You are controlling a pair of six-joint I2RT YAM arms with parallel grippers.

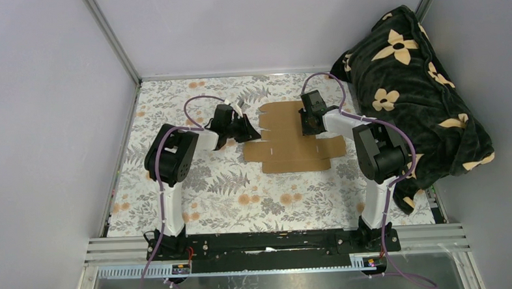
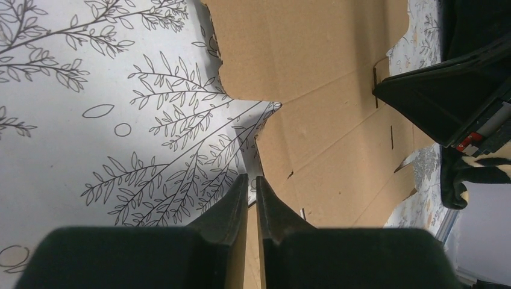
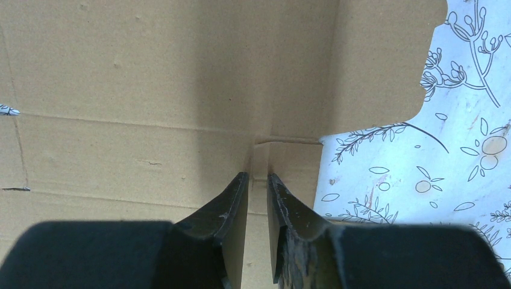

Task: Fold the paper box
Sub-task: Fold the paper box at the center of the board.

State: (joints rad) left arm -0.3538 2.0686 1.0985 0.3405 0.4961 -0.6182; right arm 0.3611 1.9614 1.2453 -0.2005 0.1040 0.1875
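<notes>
The paper box (image 1: 292, 146), an unfolded die-cut sheet of plain brown cardboard with creases, slots and notched flaps, lies flat on the floral-printed tablecloth (image 1: 229, 191) at the far middle of the table. The matte black left gripper (image 1: 249, 132) has its wedge-shaped tips at the sheet's notched left edge, closed to a thin slit. The right gripper (image 1: 309, 124) stands over a crease near the right edge, fingers slightly wider apart, and whether either pinches the board cannot be told.
</notes>
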